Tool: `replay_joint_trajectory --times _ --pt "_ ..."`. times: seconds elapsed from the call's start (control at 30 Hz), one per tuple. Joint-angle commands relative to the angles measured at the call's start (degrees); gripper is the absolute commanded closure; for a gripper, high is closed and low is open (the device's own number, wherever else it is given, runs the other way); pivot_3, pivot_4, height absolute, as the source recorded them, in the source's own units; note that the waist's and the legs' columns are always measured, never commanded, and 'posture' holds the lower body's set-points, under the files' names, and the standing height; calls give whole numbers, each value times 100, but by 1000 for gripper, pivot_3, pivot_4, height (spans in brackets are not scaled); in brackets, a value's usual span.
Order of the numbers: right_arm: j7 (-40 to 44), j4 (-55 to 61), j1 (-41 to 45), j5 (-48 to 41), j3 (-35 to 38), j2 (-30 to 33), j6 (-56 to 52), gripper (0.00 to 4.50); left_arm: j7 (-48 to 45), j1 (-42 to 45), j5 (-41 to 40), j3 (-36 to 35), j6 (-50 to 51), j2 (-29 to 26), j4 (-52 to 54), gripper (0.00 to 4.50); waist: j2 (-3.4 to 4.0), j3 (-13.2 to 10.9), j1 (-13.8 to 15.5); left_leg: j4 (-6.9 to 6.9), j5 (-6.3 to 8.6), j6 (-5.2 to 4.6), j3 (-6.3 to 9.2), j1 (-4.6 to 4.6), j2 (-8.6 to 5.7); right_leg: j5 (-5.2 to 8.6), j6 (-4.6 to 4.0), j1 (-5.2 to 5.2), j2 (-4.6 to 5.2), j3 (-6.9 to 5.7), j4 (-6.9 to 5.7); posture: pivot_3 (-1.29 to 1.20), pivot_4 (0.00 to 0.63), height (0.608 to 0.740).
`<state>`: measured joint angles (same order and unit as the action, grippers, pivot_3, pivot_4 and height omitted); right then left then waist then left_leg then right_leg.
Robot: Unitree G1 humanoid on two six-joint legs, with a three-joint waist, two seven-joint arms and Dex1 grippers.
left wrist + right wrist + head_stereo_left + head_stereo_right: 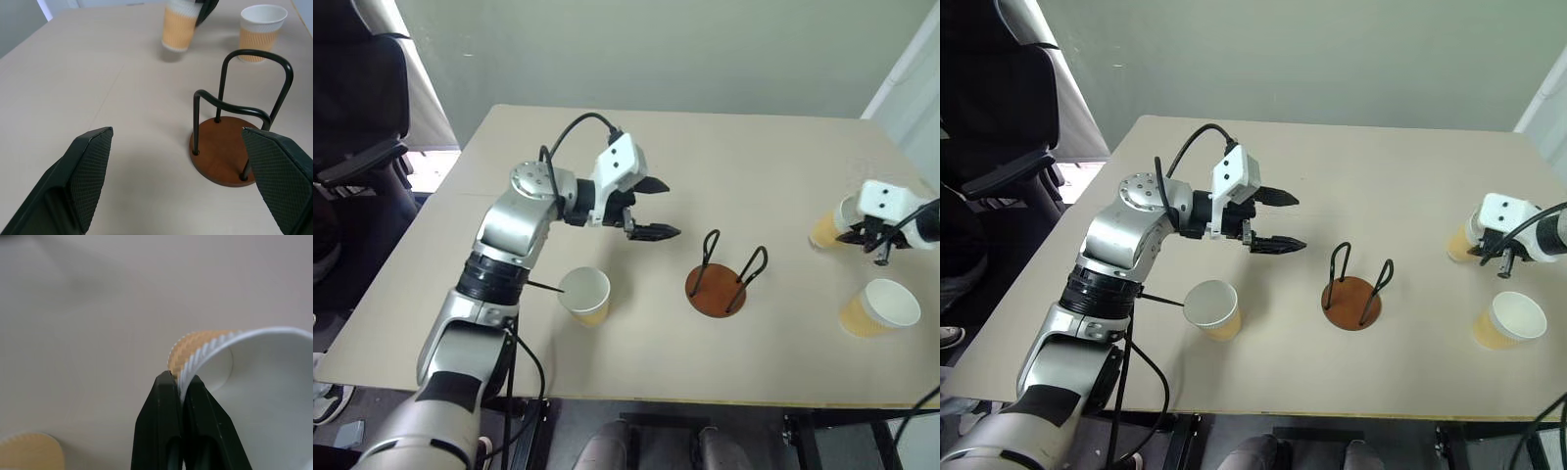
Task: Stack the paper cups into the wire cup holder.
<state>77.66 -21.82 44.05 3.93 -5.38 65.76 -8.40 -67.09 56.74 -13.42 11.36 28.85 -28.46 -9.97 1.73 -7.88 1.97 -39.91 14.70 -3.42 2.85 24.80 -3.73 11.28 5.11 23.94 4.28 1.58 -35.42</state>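
On the surface (724,147), head view: wire cup holder (717,290) mid-surface, one paper cup (586,295) to its left, another (881,308) far right. Left gripper (653,208) wide open, empty, hovering. Left wrist: holder between fingers (88,171). Right wrist: right gripper (181,384) pinched on third cup's (254,382) rim.

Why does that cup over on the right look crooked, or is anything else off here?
The paper cup is tilted because the right gripper is shut on its rim, pinching the wall. The other two cups stand upright on the table, and the wire cup holder stands empty. Nothing is spilled or damaged.
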Motion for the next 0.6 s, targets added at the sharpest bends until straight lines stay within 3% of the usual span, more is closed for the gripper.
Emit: replay_joint_trajectory --times 0.03,0.27,0.6 --pt "220 1879 -124 -739 683 350 -928 4484 -33 -14 -67 -63 -40 -54 157 0 0 0 -20 0 0 1 0 2 0 0 0 2 -1 0 7 0 150 740" --pt "196 4205 19 -1886 941 481 -2527 4484 -76 -13 -56 -27 -78 -28 67 0 2 -2 -23 -1 -1 -1 6 6 0 0 0 -1 -4 -1 29 0 150 740" --pt "63 4940 -417 -2197 706 527 -2834 4484 -47 46 -40 5 -106 46 16 0 2 -2 -12 -3 -4 -8 12 10 -2 -2 5 1 -3 -3 38 0 150 740"
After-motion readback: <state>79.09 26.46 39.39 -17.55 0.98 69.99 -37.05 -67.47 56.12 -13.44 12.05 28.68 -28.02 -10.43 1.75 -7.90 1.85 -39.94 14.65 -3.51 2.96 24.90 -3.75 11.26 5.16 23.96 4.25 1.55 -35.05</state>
